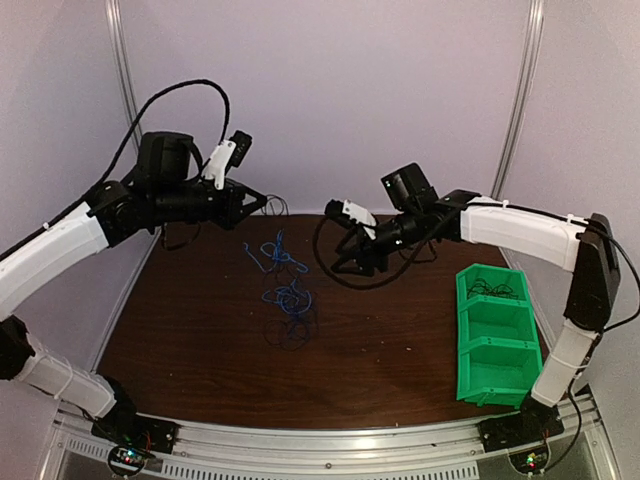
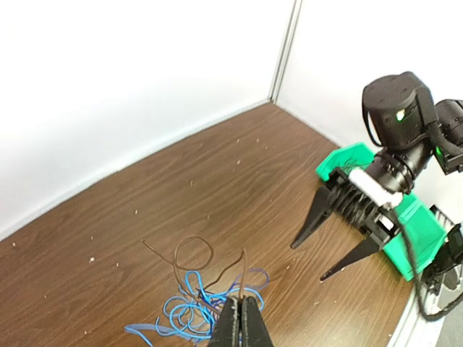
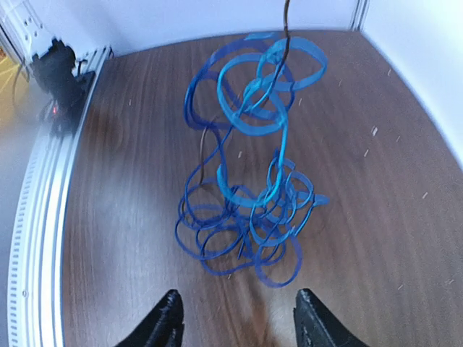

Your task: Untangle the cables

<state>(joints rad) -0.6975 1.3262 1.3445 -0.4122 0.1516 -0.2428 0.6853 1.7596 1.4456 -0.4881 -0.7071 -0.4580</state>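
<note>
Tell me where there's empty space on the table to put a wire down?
Bare wood lies left of the cable tangle, out to the left edge of the table. More lies between the tangle and the green bin, and along the near edge. The back middle is crowded: the left gripper and right gripper flank the tangle there.

One tangle of cables (image 1: 285, 292), one green bin (image 1: 465, 332), two arms (image 1: 60, 250) (image 1: 520, 232).

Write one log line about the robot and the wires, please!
left end effector: shut on cables, dark strand | right end effector: open, beside tangle | cables: tangled, partly lifted off table
</note>
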